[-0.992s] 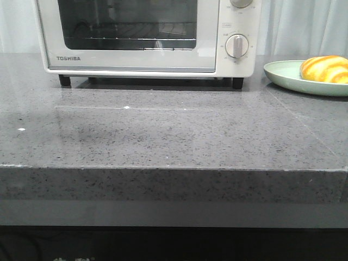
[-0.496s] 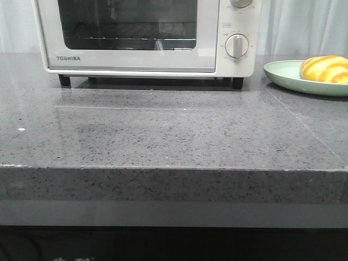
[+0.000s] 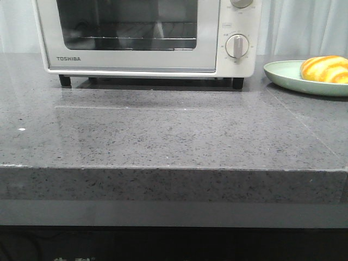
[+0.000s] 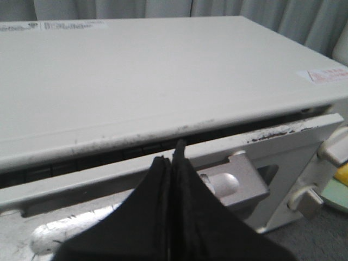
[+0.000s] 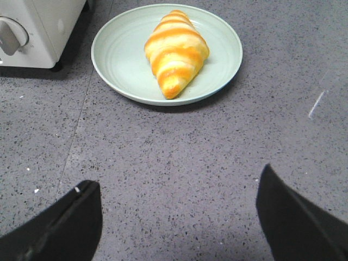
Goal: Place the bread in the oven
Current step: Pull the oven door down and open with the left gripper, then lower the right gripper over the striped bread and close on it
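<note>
The white-cream oven (image 3: 136,60) stands at the back of the grey counter. In the left wrist view I look down on its top (image 4: 163,81). Its door (image 4: 261,157) stands slightly ajar, with a dark gap along the top edge. My left gripper (image 4: 175,149) is shut, its tips at that gap, beside the door handle (image 4: 228,185). The striped golden bread (image 3: 325,68) lies on a pale green plate (image 3: 283,73) to the right of the oven. My right gripper (image 5: 178,179) is open and empty over the counter, short of the bread (image 5: 175,51) on the plate (image 5: 117,60).
The oven's knobs (image 3: 237,45) are on its right panel, and one shows in the right wrist view (image 5: 11,35). White curtains hang behind. The counter's front edge (image 3: 174,169) runs across the front view. Neither arm shows in the front view.
The reflections in the oven's glass door have shifted, as if the door has tipped outward a little. The bread and plate have not moved.
</note>
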